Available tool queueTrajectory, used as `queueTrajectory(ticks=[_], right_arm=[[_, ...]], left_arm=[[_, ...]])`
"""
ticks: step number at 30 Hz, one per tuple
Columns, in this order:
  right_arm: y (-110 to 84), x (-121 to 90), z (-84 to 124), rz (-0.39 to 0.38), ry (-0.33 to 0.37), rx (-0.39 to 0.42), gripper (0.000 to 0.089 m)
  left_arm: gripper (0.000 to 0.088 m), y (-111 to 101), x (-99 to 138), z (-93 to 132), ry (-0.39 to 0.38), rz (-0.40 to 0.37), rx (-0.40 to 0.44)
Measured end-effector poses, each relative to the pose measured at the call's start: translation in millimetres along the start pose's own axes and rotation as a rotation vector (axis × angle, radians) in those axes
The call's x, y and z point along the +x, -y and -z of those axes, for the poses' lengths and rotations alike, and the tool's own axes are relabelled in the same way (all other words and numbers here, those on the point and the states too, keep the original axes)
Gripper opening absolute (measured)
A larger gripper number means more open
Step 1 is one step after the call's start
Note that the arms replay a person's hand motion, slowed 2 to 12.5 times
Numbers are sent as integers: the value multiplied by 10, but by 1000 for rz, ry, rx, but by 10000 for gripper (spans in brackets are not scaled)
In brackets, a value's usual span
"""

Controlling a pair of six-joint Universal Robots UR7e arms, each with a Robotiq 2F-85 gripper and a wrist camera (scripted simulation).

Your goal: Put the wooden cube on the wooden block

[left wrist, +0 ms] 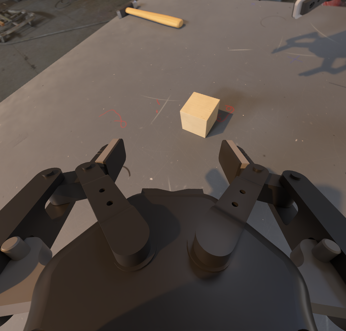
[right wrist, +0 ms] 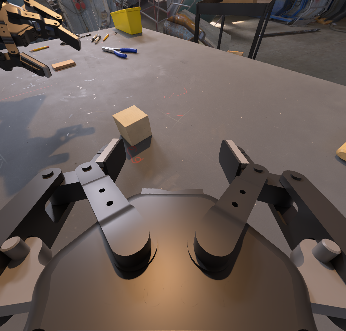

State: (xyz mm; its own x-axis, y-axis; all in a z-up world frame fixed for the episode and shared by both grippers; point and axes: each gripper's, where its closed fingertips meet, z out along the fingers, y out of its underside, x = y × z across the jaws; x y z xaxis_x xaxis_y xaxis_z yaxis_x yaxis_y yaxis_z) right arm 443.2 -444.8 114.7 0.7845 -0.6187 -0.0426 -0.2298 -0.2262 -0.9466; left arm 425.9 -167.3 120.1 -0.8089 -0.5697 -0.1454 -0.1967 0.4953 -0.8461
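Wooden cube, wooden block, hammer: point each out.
wooden cube point(left wrist: 199, 114): left wrist view, front-left face.
wooden block point(right wrist: 63, 64): right wrist view, flat top face.
hammer point(left wrist: 153, 17): left wrist view, middle of the wooden handle.

The left claw is matte black: a rounded housing, two flat linkage bars each pierced by two small holes, round pivot pins, and grey-edged fingertip pads. The right claw is built identically, its housing catching a warm tan sheen.
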Motion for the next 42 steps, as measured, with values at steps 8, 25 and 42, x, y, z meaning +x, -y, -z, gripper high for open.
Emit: queueTrajectory(ticks=[8, 25, 42], right_arm=[[-80, -2, 16, 19, 7, -19, 854], [-200, -2, 58, 31, 21, -52, 854], [-324, 3, 112, 38, 29, -86, 854]], left_arm=[[854, 130, 148, -259, -84, -154, -112], [854, 225, 419, -784, -252, -339, -310], [854, 151, 449, -1079, -331, -389, -486]])
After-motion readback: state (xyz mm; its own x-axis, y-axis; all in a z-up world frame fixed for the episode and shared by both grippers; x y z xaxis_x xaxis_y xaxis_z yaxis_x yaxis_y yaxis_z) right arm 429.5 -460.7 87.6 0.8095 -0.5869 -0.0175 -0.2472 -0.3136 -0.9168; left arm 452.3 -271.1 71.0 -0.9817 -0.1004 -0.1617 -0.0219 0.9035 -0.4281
